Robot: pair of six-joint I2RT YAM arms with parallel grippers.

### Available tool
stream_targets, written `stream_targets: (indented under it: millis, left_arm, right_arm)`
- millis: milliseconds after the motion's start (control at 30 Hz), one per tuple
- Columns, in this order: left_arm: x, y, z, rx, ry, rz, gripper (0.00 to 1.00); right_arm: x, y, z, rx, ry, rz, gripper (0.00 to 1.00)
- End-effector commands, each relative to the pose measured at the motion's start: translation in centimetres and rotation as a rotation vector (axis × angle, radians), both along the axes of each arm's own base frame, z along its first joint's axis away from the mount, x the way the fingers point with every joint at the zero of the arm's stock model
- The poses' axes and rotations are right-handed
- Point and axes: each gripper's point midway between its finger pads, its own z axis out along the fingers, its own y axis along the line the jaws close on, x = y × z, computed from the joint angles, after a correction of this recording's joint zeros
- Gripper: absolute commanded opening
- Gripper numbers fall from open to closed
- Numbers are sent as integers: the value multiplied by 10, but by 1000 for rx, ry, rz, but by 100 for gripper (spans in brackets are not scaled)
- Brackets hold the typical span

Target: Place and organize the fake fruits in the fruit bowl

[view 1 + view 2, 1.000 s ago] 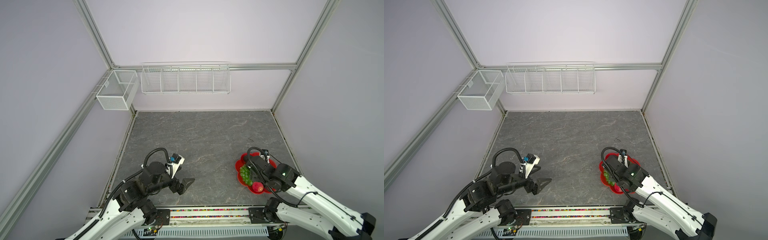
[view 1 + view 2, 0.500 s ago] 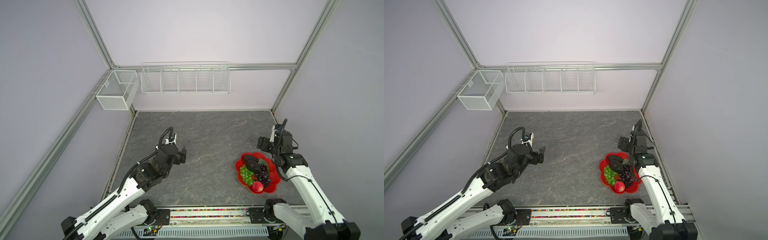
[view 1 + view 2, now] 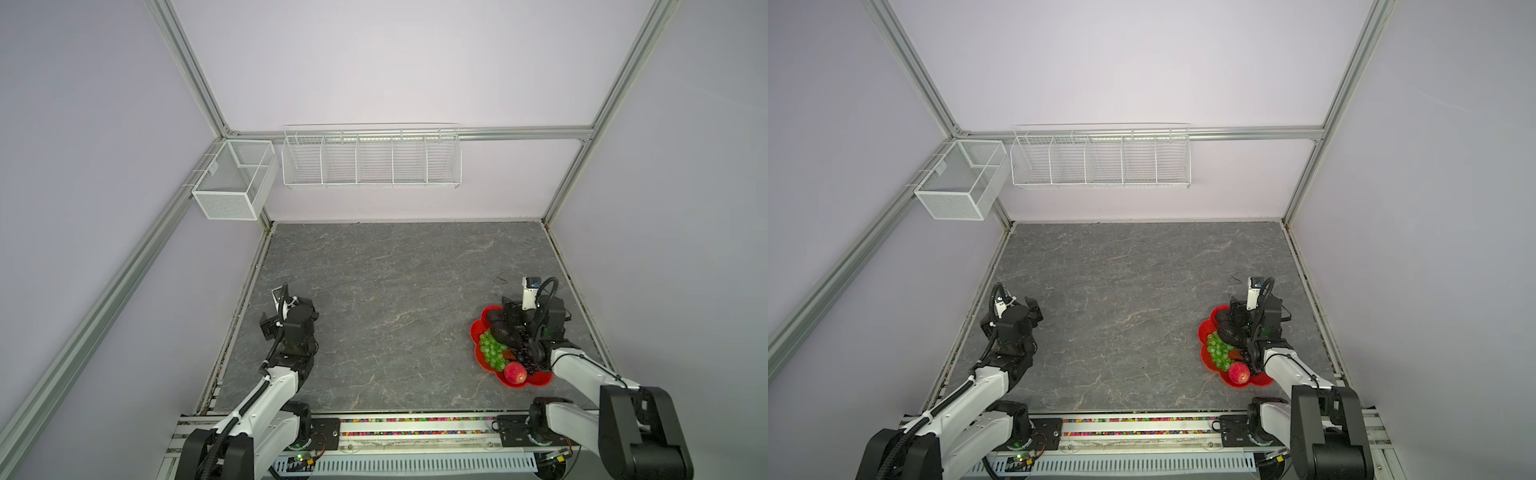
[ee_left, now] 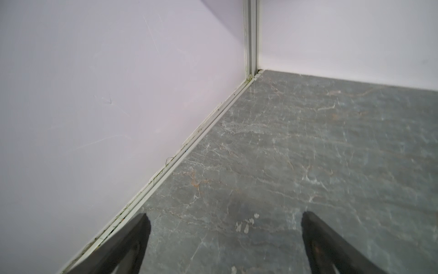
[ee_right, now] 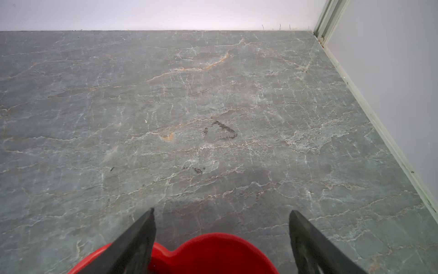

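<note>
The right gripper [image 5: 221,211] has its black fingers [image 5: 137,242] spread wide with nothing between them. In the gap the wrist view shows only the scalloped edge of the red fruit bowl [image 5: 213,249] and, past it, bare grey marbled table [image 5: 213,106]. In both top views this gripper hangs over the far end of the bowl, which sits at the near right of the table, close to the right wall. The fruit lies inside the bowl: a green grape bunch [image 3: 490,349] on the side toward the middle of the table, a blackish avocado [image 3: 505,334] just behind it, a small red apple [image 3: 515,372] at the near end, and a dark purple grape bunch [image 3: 525,359] beside the apple, partly hidden by the right arm [image 3: 582,370]. The left gripper [image 4: 225,214] is likewise parted and empty — its fingers [image 4: 132,242] frame bare table close to the left wall, well apart from the bowl. Two white wire baskets [image 3: 370,158] hang on the walls above the table's far edge.
</note>
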Motion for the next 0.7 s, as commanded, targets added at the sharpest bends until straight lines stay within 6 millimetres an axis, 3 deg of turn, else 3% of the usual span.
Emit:
stream_targets:
  millis: [0, 100, 233, 300, 467, 567, 667]
  left_arm:
    - [24, -7, 12, -67, -98, -57, 99]
    - [41, -11, 8, -33, -92, -82, 99]
    - [59, -17, 8, -20, -103, -113, 99]
    - [66, -22, 7, -21, -118, -141, 99]
    - [88, -31, -17, 25, -127, -194, 99]
    - [89, -32, -23, -18, -35, -187, 99]
    - [89, -32, -19, 13, -98, -197, 99]
  right_arm:
    - [23, 8, 31, -15, -179, 64, 89]
    - [32, 16, 32, -18, -210, 112, 88]
    - [38, 7, 10, -8, -203, 73, 89]
    - [42, 5, 9, -7, -241, 62, 88]
    - [55, -5, 0, -16, -122, -9, 88]
    - [55, -5, -1, -18, -114, -7, 88]
    - [54, -4, -2, -20, -109, -7, 88]
